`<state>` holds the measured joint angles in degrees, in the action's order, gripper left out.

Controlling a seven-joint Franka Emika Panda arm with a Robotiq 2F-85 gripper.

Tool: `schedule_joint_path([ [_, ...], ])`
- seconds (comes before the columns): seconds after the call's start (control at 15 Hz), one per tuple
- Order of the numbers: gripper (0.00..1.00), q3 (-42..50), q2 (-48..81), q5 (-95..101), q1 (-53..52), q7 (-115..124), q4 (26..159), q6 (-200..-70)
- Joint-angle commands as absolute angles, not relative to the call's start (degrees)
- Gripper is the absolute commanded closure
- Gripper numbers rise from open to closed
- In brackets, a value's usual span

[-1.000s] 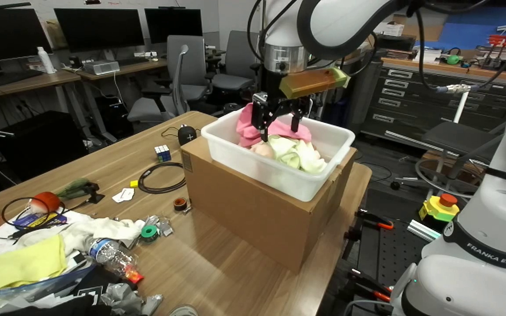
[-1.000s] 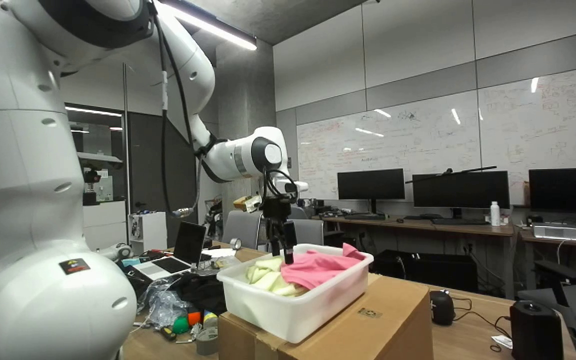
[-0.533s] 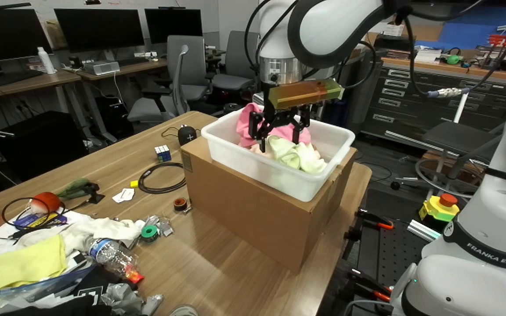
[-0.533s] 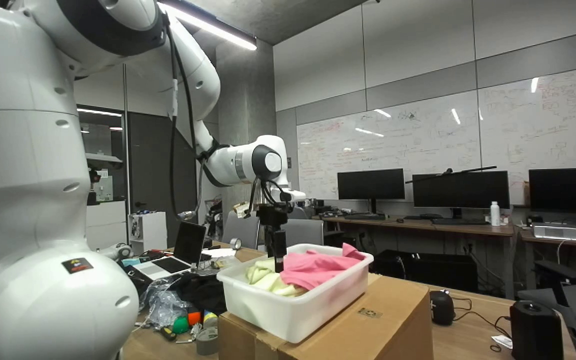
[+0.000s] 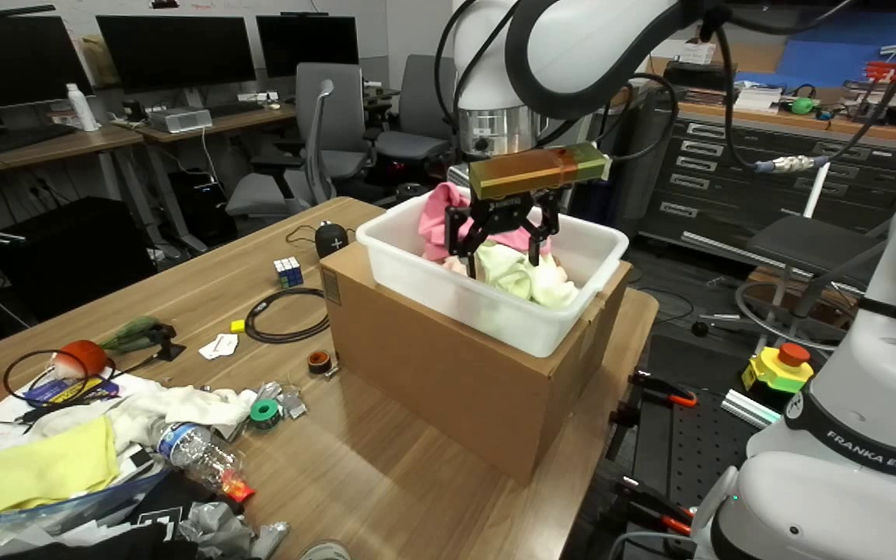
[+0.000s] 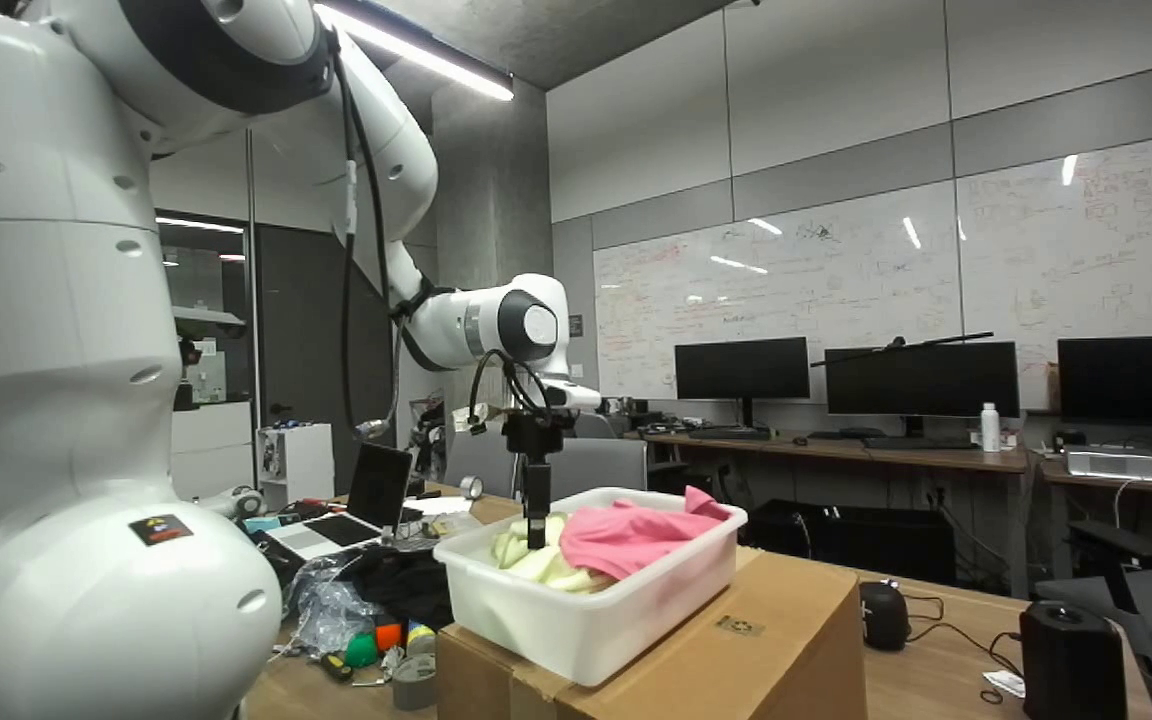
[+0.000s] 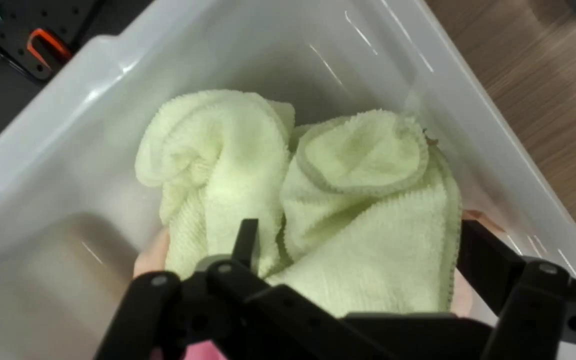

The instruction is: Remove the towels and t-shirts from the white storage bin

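The white storage bin (image 5: pixel 456 302) stands on a cardboard box; it shows in both exterior views (image 6: pixel 586 630) and in the wrist view (image 7: pixel 273 40). A pale green towel (image 7: pixel 368 245) lies bunched in it, also seen in both exterior views (image 5: pixel 516 274) (image 6: pixel 544 568). A pink cloth (image 6: pixel 631 535) lies beside it (image 5: pixel 436 225). A peach cloth (image 7: pixel 152 256) peeks out under the green towel. My gripper (image 5: pixel 503 268) points down inside the bin, open, with its fingers (image 7: pixel 358 230) on either side of a green towel fold. Whether the fingertips (image 6: pixel 536 545) touch the cloth I cannot tell.
The cardboard box (image 5: pixel 432 365) stands on the wooden table (image 5: pixel 393 474). A water bottle (image 5: pixel 195 451), a yellow cloth (image 5: pixel 36 470) and other clutter lie on the table. A laptop (image 6: pixel 336 527) and black speakers (image 6: pixel 884 615) (image 6: pixel 1074 660) stand around the box.
My gripper has come down into the bin, turned about its vertical axis and shifted from the pink cloth towards the green towel. The cloths and the bin have not visibly moved.
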<state>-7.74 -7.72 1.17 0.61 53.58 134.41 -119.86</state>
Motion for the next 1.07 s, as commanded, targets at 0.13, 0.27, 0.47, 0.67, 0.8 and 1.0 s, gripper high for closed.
schedule_joint_path([
  [0.13, 0.00, -6.38, -6.91, -5.69, -0.38, 54.98, 133.78, -118.48],
  [0.27, 0.00, -6.11, -6.87, -4.99, 0.05, 56.61, 134.12, -119.50],
  [0.47, 0.00, -5.51, -6.87, -2.28, 0.56, 60.03, 134.59, -121.32],
  [0.67, 0.00, -5.18, -6.66, 1.30, 0.79, 63.54, 135.06, -122.89],
  [0.8, 0.00, -5.08, -6.22, 3.14, 0.65, 64.95, 135.05, -122.83],
  [1.0, 0.35, -5.00, -5.77, 3.73, 0.33, 65.41, 135.17, -122.93],
])
